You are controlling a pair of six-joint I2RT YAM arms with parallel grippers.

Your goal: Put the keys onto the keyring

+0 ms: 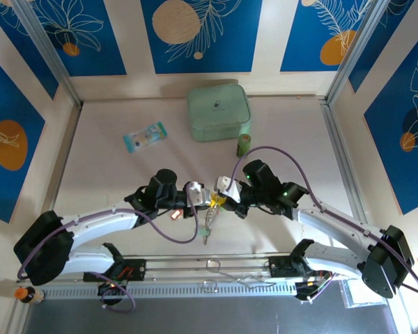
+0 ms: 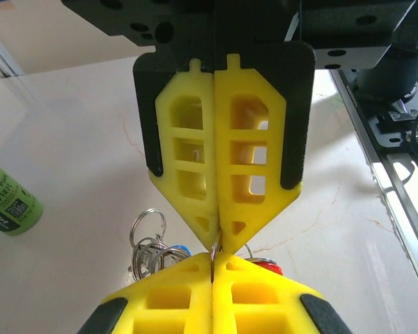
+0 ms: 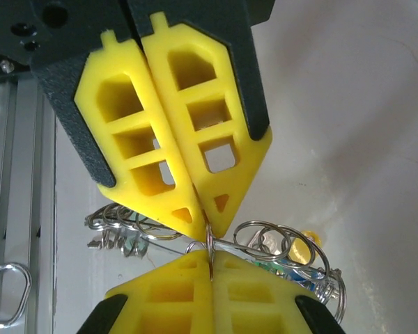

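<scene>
Tip to tip, left fingers and right fingers both pinching what seems the keyring, keys bunched just beside the keyring

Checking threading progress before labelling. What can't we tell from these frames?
1. Left wrist: the right gripper covers part of the keys; count unclear.
2. Right wrist: the thin ring at the tips is mostly hidden by the left gripper; which ring, unclear.
3. Top: keys too small to see any threading.

Mint case, green bottle just beside — wrapper left.
</scene>
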